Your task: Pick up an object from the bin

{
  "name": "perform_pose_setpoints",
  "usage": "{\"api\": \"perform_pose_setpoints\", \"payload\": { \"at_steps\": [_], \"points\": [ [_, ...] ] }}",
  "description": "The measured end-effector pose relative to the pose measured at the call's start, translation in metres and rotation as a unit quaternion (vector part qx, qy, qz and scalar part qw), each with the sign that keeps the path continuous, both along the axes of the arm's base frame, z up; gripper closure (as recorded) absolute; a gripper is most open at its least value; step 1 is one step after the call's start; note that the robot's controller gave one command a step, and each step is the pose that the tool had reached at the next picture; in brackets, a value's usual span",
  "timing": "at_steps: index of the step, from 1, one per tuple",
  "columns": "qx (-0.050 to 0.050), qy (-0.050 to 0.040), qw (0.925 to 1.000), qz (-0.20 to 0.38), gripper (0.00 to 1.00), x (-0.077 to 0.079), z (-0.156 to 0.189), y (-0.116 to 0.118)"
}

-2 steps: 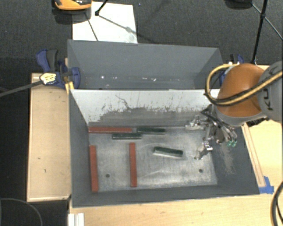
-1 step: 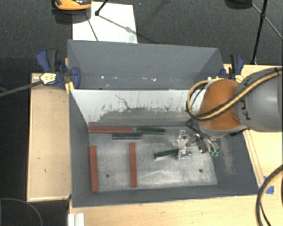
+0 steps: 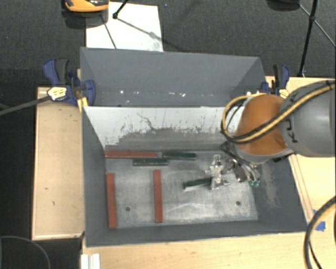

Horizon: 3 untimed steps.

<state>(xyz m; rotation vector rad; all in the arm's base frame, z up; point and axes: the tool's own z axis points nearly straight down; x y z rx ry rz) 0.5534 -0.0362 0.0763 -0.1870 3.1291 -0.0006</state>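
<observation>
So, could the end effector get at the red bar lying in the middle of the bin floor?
Probably yes. The red bar lies flat with bare floor on both sides, and only a dark green stick lies between it and the end effector, short of touching the bar.

Dark grey speckled floor [image 3: 31, 31] along the top and down the left side, rough like carpet. On it, near the top, a flat white sheet of paper [image 3: 134, 29], with thin lines crossing it. Just by the sheet's top left corner, at the very top edge, a rounded orange and black thing [image 3: 85, 4], partly cut off. Over at the top right, a thin black rod [image 3: 310, 31], slanting down. On the left, a thin grey cable [image 3: 23, 105] running across the floor. Soft, even light all over.
</observation>
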Motion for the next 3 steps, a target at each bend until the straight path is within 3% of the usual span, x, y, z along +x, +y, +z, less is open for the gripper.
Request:
{"api": "perform_pose_setpoints", "payload": {
  "at_steps": [1,2,3],
  "points": [
    [0.0,0.0023,0.9999,0.015,1.0,-0.017,0.112,-0.012],
    [0.0,0.0023,0.9999,0.016,1.0,-0.017,0.112,-0.012],
    [-0.003,-0.0015,0.9778,0.21,1.0,-0.006,0.24,-0.078]
  ]
}}
